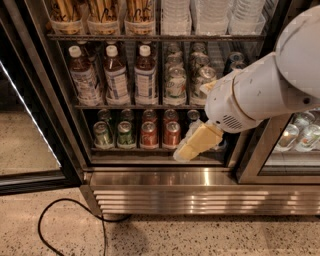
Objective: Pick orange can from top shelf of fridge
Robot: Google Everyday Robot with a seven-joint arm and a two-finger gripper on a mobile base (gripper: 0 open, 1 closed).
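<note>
The fridge (60,125) stands open, its black frame around dark wire racks. The top shelf (150,37) is the highest rack in view; it carries clear tubs of brown sticks (100,12) and stacked clear containers (210,15). No orange can shows anywhere in view. My gripper (189,149), cream-coloured, hangs from the white arm (260,95) and points down-left in front of the lowest rack, right of the red cans (149,134). It holds nothing that I can see.
Brown-liquid bottles with white caps (116,75) and silver cans (176,80) fill the middle rack. Green cans (102,134) sit on the lowest rack. The glass door (25,100) stands open at left. A louvred steel base (200,197) and black cable (65,215) lie below.
</note>
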